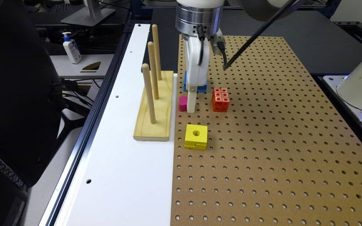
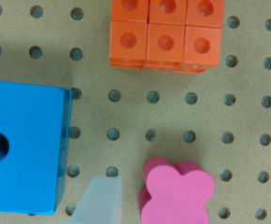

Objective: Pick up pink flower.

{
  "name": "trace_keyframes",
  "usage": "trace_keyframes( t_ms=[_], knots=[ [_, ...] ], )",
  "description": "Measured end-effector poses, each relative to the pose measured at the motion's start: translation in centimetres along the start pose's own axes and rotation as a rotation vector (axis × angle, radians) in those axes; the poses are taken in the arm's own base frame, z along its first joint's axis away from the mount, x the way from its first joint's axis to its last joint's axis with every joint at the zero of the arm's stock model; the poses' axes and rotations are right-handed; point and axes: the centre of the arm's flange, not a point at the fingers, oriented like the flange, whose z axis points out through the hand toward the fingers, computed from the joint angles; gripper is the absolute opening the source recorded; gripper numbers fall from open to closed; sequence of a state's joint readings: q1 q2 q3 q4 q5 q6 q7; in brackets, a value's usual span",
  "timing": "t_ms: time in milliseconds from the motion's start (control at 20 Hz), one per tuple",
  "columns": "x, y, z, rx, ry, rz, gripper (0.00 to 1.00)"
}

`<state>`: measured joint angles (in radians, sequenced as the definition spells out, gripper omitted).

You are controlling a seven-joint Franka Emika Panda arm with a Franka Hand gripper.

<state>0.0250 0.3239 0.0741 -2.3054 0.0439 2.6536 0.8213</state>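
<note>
The gripper [image 2: 187, 200] is held wide open low over the pegboard [image 1: 262, 141], the pink flower [image 2: 176, 193] flanked loosely by its fingers. An orange cube [image 2: 166, 35] lies at the flower's twelve o'clock in the wrist view, a blue block [image 2: 25, 147] at nine

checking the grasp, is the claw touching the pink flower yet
Apart. In the wrist view, pegboard shows between the pink flower and each claw finger, so the open claw straddles it without contact.

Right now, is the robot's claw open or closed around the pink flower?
Open. In the wrist view the gripper has one finger on each side of the pink flower, with a gap showing between each finger and the flower.
</note>
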Motion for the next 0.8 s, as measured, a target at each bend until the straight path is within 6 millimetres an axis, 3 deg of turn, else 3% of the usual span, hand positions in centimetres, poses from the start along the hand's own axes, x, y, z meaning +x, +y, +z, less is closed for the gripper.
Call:
trace_keyframes(
  t_ms=[800],
  knots=[
    [0.3,-0.2,1.7,-0.003,-0.006,0.002,1.00]
  ],
)
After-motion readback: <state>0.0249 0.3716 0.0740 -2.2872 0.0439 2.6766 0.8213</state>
